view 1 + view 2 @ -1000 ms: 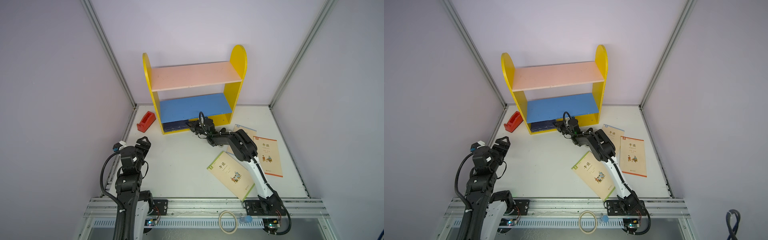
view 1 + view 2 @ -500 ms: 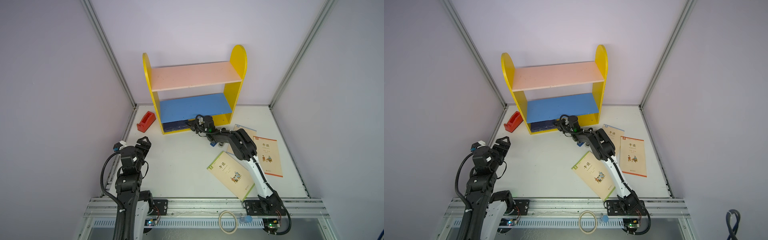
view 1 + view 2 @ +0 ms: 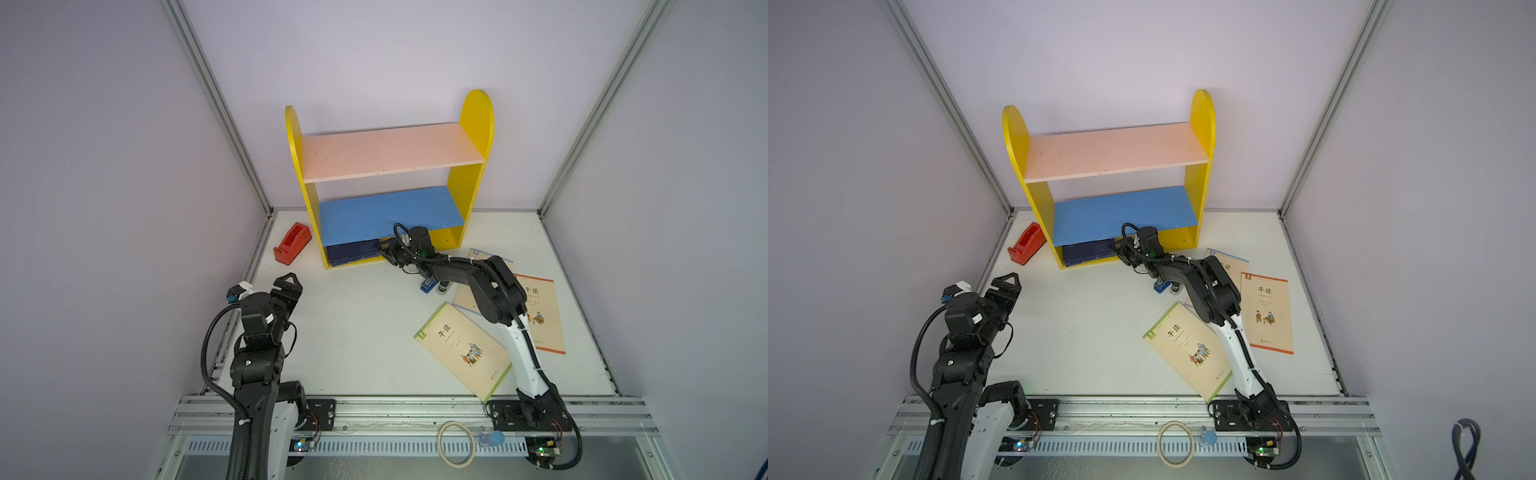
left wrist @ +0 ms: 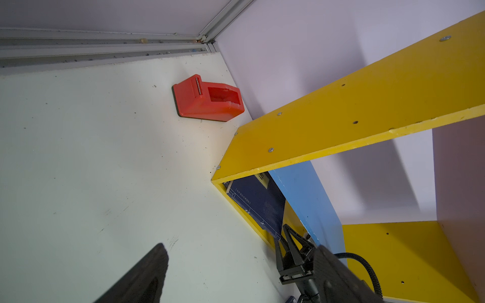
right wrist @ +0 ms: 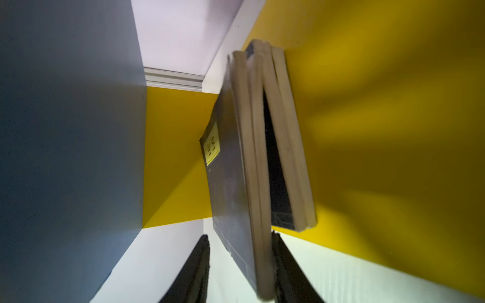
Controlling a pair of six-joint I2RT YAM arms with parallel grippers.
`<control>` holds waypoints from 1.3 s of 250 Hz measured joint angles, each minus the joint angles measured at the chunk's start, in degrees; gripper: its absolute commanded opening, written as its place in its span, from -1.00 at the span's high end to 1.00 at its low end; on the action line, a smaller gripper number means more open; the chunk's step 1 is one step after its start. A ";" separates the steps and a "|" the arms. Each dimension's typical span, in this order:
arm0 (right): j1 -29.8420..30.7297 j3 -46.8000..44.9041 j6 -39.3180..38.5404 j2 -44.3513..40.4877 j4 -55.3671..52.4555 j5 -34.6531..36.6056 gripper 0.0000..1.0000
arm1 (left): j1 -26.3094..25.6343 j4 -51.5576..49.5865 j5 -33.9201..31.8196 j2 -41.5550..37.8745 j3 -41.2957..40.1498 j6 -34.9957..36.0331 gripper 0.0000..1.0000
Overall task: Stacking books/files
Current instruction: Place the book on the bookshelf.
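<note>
Well, top views: right arm stretched low toward shelf [image 3: 473, 124], right gripper [image 3: 388, 252] at bottom bay by navy books [image 3: 353, 251]. Left gripper [image 3: 286, 286] raised, jaws wide, empty. Three cream books [image 3: 461, 351] flat on table [image 3: 353, 332]. Left wrist: navy books in bottom bay. Right wrist: fingers [image 5: 194, 270] partly apart astride top navy book [image 5: 228, 183], gap one side.

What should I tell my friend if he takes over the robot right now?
Left gripper: open, empty, above the table's near left.
Right gripper: jaws parted around the top navy book's edge, at the shelf's bottom compartment.
Done: navy books piled in that compartment.
Left: three cream books lie loose on the table, unstacked: a near one, a right one, a far one partly under the right arm.
</note>
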 measured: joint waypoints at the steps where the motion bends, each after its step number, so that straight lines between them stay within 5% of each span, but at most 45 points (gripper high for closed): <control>1: 0.00 -0.02 -0.07 -0.04 -0.11 0.09 0.21 | 0.00 0.00 0.00 -0.02 0.00 0.00 -0.79; 79: 0.11 -2.49 -4.68 -4.09 -10.45 6.47 0.18 | 0.00 0.00 0.31 -0.15 0.00 0.00 -0.79; 152: 2.21 -10.08 -4.13 -7.54 -4.26 8.52 0.24 | 0.00 0.00 0.33 0.09 0.00 0.00 -0.79; 190: 2.34 -9.51 -2.97 -5.90 -0.33 8.11 0.49 | 0.00 0.00 0.33 0.07 0.00 0.00 -0.79; 325: 2.40 -11.65 1.46 -3.65 7.78 9.05 0.45 | 0.02 0.00 0.35 -0.02 0.00 0.00 -0.79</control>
